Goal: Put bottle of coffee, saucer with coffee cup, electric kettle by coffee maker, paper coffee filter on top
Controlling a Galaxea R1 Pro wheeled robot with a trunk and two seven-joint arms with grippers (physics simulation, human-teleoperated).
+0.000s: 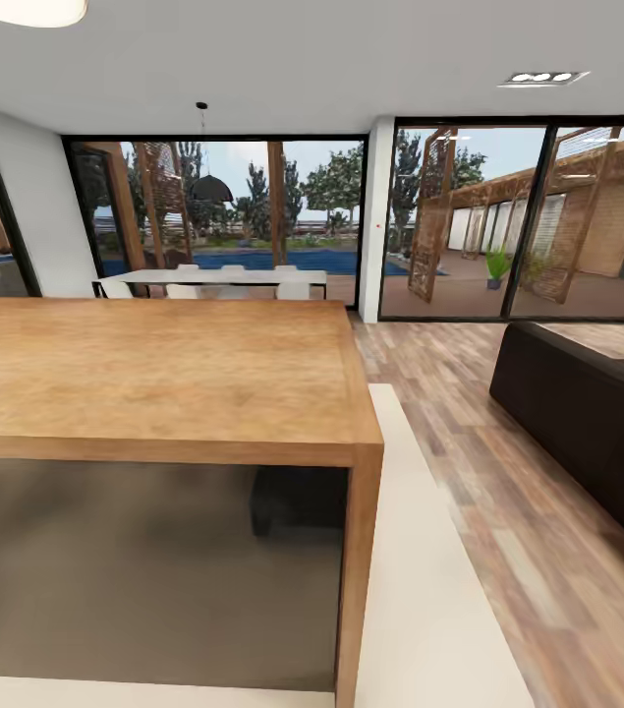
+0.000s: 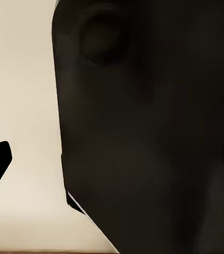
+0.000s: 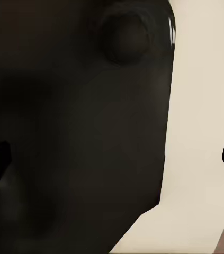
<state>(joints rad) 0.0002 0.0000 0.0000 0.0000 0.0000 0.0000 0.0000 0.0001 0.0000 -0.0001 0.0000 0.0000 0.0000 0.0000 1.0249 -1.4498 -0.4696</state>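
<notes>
**None of the coffee things in sight: robot in transit**

Head view: a bare wooden table up close, pale rug beneath it, dark sofa at right, glass doors beyond. No kitchen counter or shelf here, so where the coffee things are is unknown.

Left wrist view: dark robot body against pale floor; grip state cannot be told.

Right wrist view: much the same; grip state cannot be told.

Judging by this, every placement is left to do.
</notes>
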